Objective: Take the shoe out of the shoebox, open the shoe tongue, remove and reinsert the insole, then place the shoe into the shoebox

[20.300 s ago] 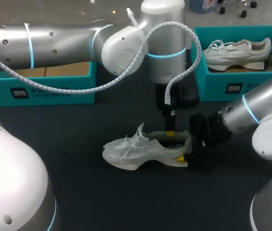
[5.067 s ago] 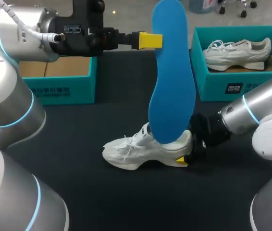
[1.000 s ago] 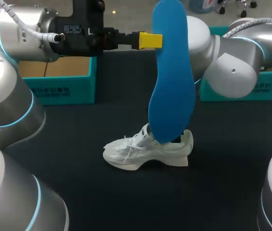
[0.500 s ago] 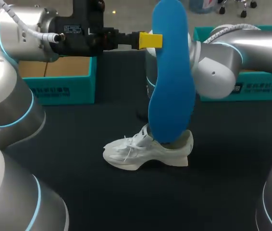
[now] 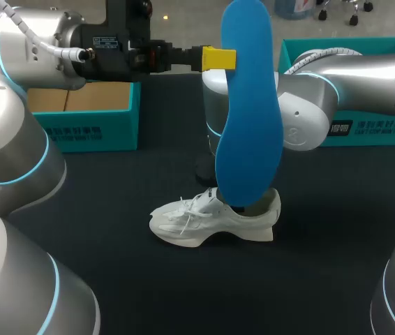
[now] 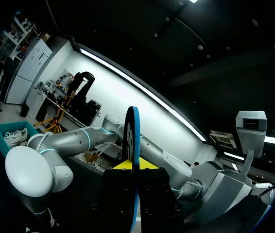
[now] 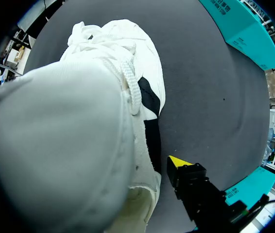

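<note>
Insole (image 5: 248, 118): blue, upright above the shoe, its lower end at the heel opening; in the left wrist view it shows edge-on.
Left gripper (image 5: 218, 58): clenched on the insole's edge near its upper end, held high over the table (image 5: 114, 209).
Shoe (image 5: 211, 220): white, standing on its sole mid-table, outside both boxes, toe toward my left, laces loose.
Right arm (image 5: 309, 105): reaches in from the right and passes behind the insole, bending down toward the shoe.
Right gripper (image 7: 176, 165): just beside the shoe's tongue, very close; the shoe covers part of it, so I cannot tell whether it grips or is released.
Left box (image 5: 79, 125): teal, open, at the table's far left, brown inside.
Right box (image 5: 365, 127): teal, far right, largely behind the right arm.
</note>
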`<state>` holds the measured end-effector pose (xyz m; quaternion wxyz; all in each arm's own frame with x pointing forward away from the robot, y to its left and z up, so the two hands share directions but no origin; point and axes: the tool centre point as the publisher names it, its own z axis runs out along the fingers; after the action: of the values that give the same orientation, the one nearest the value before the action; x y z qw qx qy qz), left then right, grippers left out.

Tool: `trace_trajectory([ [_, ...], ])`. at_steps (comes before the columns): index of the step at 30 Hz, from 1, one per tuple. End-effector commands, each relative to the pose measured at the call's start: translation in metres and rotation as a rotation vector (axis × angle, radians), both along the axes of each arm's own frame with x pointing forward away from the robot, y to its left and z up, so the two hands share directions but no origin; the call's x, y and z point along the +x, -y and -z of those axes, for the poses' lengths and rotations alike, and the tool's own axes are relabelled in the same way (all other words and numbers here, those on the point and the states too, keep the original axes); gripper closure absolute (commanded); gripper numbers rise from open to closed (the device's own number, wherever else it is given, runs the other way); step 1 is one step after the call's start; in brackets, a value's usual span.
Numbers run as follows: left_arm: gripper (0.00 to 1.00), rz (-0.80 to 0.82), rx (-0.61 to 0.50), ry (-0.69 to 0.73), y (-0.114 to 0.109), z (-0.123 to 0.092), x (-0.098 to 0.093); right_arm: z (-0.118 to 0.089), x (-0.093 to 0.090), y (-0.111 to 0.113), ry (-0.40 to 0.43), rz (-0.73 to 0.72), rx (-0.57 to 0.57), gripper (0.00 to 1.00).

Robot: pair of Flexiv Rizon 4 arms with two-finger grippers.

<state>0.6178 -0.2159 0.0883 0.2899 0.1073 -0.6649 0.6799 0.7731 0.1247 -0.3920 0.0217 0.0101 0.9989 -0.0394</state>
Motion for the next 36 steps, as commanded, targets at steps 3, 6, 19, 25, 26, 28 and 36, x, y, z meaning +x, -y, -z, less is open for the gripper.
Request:
trace_trajectory([
  [3,1.0,0.001,0.001,0.0,0.001,-0.001,0.001,0.0,-0.008,0.008,-0.006,0.003,-0.001,1.0],
  [6,1.0,0.001,0.001,0.0,0.001,-0.001,0.001,0.0,-0.008,0.008,-0.006,0.003,-0.001,1.0],
  [19,1.0,0.001,0.001,0.0,0.001,-0.001,0.001,-0.013,-0.016,0.006,-0.019,0.164,0.029,1.0],
  [25,1.0,0.001,0.001,0.0,0.001,-0.001,0.001,-0.032,-0.023,0.005,-0.056,0.445,0.059,1.0],
  [26,1.0,0.001,0.001,0.0,0.001,-0.001,0.001,-0.034,-0.024,0.004,-0.053,0.473,0.062,1.0],
  [28,1.0,0.001,0.001,0.0,0.001,-0.001,0.001,-0.035,-0.025,0.002,-0.081,0.55,0.08,1.0],
  [36,1.0,0.001,0.001,0.0,0.001,-0.001,0.001,-0.042,-0.032,-0.002,-0.033,0.906,0.302,1.0],
])
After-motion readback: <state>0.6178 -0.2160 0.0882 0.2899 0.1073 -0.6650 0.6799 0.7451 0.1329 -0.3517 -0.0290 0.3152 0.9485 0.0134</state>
